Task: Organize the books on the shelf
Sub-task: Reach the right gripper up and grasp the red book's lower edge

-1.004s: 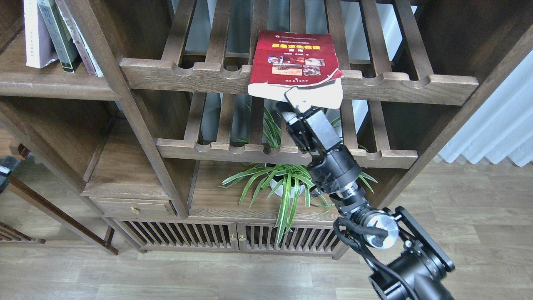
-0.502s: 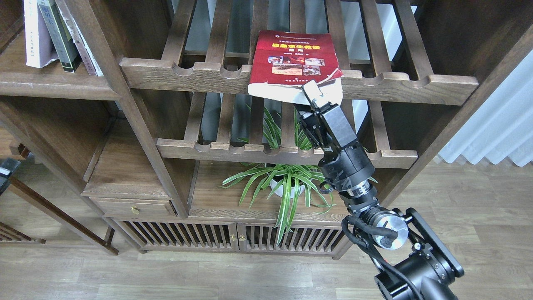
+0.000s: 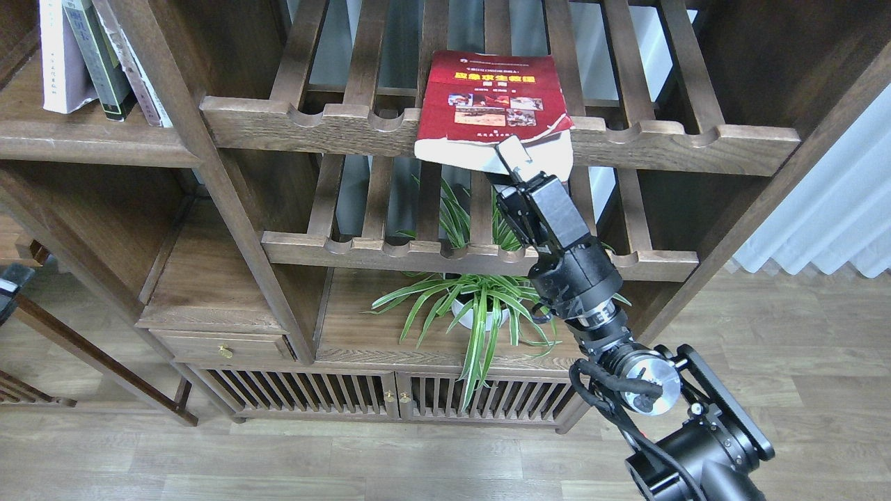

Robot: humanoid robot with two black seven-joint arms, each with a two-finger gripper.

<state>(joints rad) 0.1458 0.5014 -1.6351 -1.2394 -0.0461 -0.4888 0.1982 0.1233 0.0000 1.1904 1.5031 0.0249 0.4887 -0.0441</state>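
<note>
Red book (image 3: 491, 94) (lower edge behind jaws)

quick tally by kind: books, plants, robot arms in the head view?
Books: 4 (red book lying on the slatted rack; three upright on the plank shelf at upper left)
Potted plants: 1
Robot arms: 2, right gripper and the tip of the left gripper at the left edge
Total: 7

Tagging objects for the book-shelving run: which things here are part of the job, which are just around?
Job:
- red book, lying on the slatted rack
- upright books on the solid shelf
- right end effector at the red book's near edge

Just around:
- potted plant
- drawer
- slatted cabinet doors
</note>
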